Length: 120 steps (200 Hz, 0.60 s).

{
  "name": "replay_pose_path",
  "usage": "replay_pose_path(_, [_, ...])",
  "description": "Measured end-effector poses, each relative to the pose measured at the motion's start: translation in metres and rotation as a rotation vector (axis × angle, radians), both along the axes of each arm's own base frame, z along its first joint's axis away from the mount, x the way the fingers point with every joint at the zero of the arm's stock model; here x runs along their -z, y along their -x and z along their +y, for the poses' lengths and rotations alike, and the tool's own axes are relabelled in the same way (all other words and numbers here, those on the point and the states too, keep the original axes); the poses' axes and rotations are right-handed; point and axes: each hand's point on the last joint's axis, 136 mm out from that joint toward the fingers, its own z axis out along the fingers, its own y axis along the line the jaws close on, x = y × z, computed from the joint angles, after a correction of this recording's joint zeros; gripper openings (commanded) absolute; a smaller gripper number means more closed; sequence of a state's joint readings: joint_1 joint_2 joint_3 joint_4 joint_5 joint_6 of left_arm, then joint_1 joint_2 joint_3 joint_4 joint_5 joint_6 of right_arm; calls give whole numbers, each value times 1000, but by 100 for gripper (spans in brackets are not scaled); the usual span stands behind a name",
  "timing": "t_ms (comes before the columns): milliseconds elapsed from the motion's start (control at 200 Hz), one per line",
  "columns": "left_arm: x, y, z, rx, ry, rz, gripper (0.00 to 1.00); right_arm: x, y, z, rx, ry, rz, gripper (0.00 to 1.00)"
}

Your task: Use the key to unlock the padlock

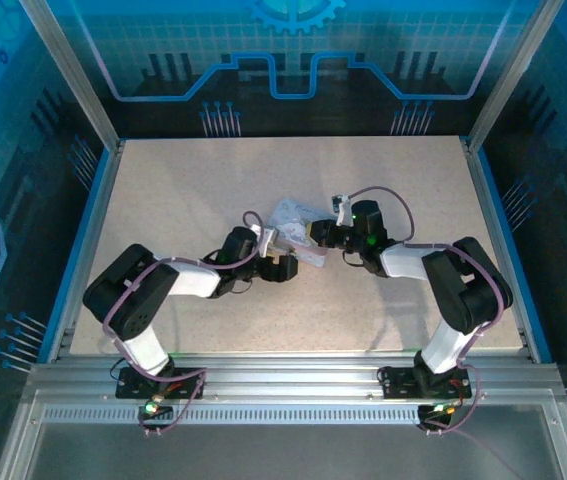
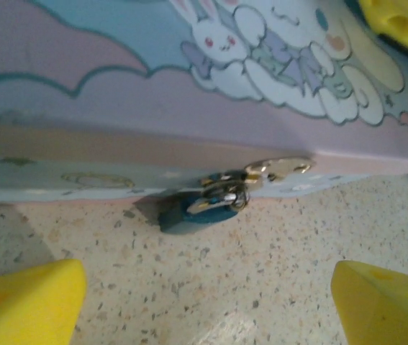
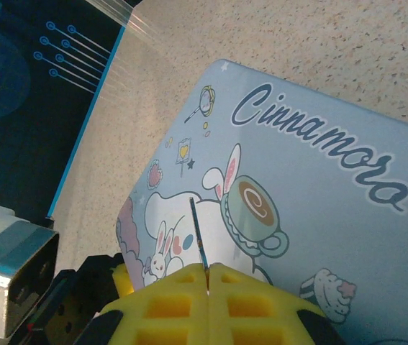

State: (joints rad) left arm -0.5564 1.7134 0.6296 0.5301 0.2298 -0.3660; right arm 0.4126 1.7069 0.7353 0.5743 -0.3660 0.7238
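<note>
The right hand has its yellow foam pads pressed together on the tiny thin dark metal key. The key stands out above the pads as a fine sliver, over the lid of the pale blue rectangular tin with cartoon print. The pads catch just one end of the key, so I judge it may turn or slip between them when it meets the keyhole.

The left hand hovers low over the speckled beige tabletop, with its pads wide apart and nothing between them. Just beyond it, the tiny dark grey-blue padlock hangs by its thin silver shackle from the clasp of the tin, at the foot of the tin's side wall, and seems to rest on the tabletop. It hangs loose, so it may swing away if the key pushes it before the left hand steadies it. I also cannot see the keyhole.

Count: two hands, one key, one padlock, one tin.
</note>
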Motion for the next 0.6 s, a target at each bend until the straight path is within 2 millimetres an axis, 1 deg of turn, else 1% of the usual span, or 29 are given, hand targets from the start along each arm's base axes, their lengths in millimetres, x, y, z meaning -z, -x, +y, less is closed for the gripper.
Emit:
replay_pose_path(110, [-2,-6,-9,8,9,-20,84,0,0,0,-2,2,-2,0])
replay_pose_path(220, [0,-6,-15,20,11,-24,76,0,0,1,-3,2,-2,0])
replay_pose_path(335, [5,-8,-19,24,7,-18,74,0,0,1,-3,2,-3,0])
replay_pose_path(600, [6,-12,-20,18,6,-23,68,0,0,1,-3,2,-3,0])
